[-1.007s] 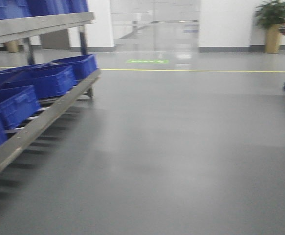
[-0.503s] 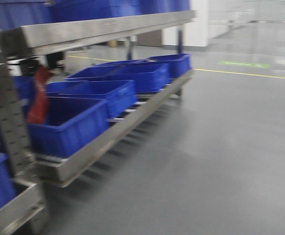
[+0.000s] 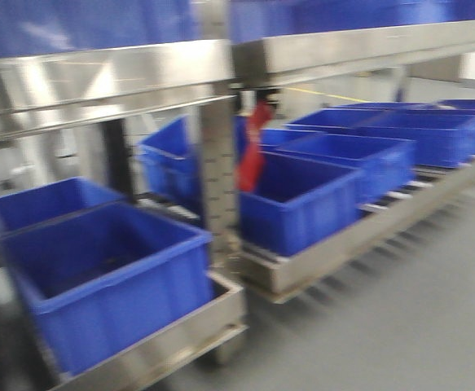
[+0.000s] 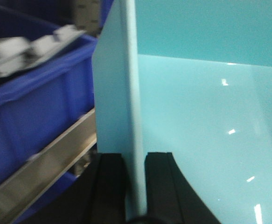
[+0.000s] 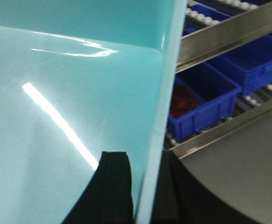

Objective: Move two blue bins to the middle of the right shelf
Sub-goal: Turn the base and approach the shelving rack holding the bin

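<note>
1. The left gripper [image 4: 135, 163] is clamped on the pale bin [image 4: 210, 116]: one black finger outside its left wall, one inside.
2. Just left of that wall sits a dark bin [image 4: 33, 102], with a steel rail [image 4: 47, 163] slanting below it.
3. Ahead, all blurred, a steel rack [image 3: 213, 171] holds a nearer dark tub [image 3: 107, 277] low on the left.
4. Right of the post, a red tag [image 3: 253, 147] hangs over a row of tubs [image 3: 367, 163] running back to the right.
5. The right gripper [image 5: 145, 177] pinches the pale bin's right wall, its fingers either side of it.
6. Beyond it, a small bin [image 5: 205, 98] holds something red [image 5: 182, 102]; I cannot tell what it is.
</note>
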Action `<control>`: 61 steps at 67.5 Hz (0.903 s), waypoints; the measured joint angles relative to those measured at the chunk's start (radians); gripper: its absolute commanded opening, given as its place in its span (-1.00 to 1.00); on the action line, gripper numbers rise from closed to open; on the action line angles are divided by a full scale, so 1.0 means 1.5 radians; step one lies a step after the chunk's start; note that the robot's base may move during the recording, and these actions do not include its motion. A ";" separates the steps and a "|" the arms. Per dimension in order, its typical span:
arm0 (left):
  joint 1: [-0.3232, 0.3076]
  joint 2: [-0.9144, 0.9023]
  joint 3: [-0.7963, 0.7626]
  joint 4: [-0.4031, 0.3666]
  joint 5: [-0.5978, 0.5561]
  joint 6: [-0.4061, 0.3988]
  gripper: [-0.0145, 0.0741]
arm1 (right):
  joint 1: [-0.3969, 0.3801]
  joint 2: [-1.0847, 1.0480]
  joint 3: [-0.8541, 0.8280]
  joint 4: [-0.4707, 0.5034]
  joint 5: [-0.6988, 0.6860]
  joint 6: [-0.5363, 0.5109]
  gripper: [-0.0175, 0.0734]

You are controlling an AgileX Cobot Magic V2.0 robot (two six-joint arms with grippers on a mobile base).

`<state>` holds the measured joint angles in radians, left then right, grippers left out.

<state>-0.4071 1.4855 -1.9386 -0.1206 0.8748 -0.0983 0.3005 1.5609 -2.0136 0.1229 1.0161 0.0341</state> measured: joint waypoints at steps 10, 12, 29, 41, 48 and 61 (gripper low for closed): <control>0.000 0.000 0.000 0.000 0.000 0.000 -0.92 | 0.000 0.000 0.000 0.000 0.000 0.000 -0.95; 0.000 0.000 0.000 0.000 0.000 0.000 -0.92 | 0.000 0.000 0.000 0.000 0.000 0.000 -0.95; 0.000 0.000 0.000 0.000 0.000 0.000 -0.92 | 0.000 0.000 0.000 0.000 0.000 0.000 -0.95; 0.000 0.000 0.000 0.000 0.000 0.000 -0.92 | 0.000 0.000 0.000 0.000 0.000 0.000 -0.95; 0.000 0.000 0.000 0.000 0.000 0.000 -0.92 | 0.000 0.000 0.000 0.000 0.000 0.000 -0.95; 0.000 0.000 0.000 0.000 0.000 0.000 -0.92 | 0.000 0.000 0.000 0.000 0.000 0.000 -0.95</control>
<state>-0.4071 1.4855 -1.9386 -0.1206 0.8748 -0.0983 0.3005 1.5609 -2.0136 0.1229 1.0154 0.0341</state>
